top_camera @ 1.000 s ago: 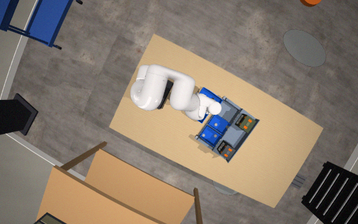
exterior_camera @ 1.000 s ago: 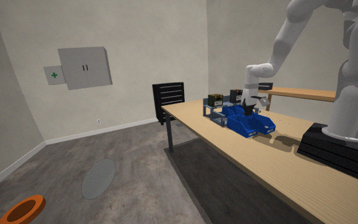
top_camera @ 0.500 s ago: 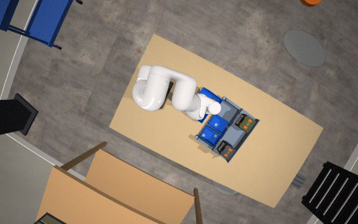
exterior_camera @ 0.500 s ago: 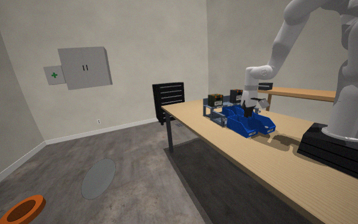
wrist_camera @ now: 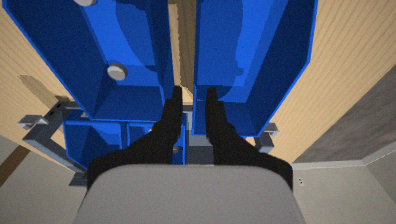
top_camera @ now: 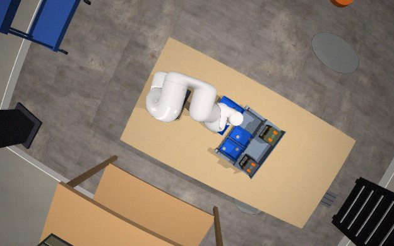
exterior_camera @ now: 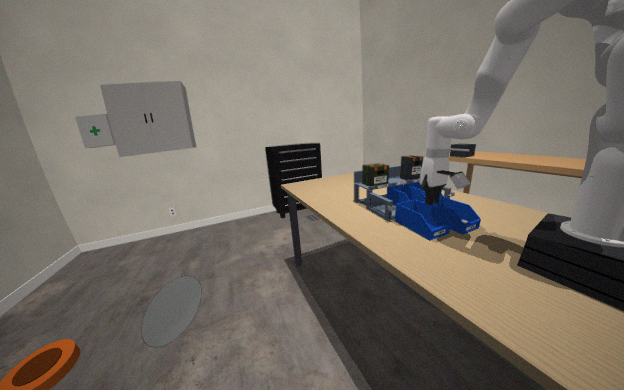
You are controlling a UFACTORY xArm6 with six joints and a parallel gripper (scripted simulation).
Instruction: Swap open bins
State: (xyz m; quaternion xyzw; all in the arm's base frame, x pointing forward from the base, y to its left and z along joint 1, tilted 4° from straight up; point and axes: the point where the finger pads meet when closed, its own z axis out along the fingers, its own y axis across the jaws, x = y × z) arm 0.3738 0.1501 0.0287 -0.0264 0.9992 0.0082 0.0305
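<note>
Two blue open bins stand side by side on the table in front of the grey shelf (top_camera: 256, 145). The empty bin (wrist_camera: 250, 65) is on the right in the wrist view; it also shows in the top view (top_camera: 231, 105) and the exterior view (exterior_camera: 423, 220). The bin with grey round parts (wrist_camera: 100, 55) lies beside it (exterior_camera: 461, 215), mostly hidden under the arm from above. My gripper (wrist_camera: 194, 97) is low between them near their rear ends. Its fingers stand a little apart, one in the gap between the bins, one inside the empty bin. The shelf place (top_camera: 250, 121) behind the empty bin is bare.
Two more blue bins (top_camera: 240, 135) (top_camera: 231, 151) with parts sit in the shelf's other places. Two dark boxes with orange marks (top_camera: 272, 135) (top_camera: 248, 164) stand on the shelf's top board. The robot's black base (exterior_camera: 591, 265) is on the table in front of the bins.
</note>
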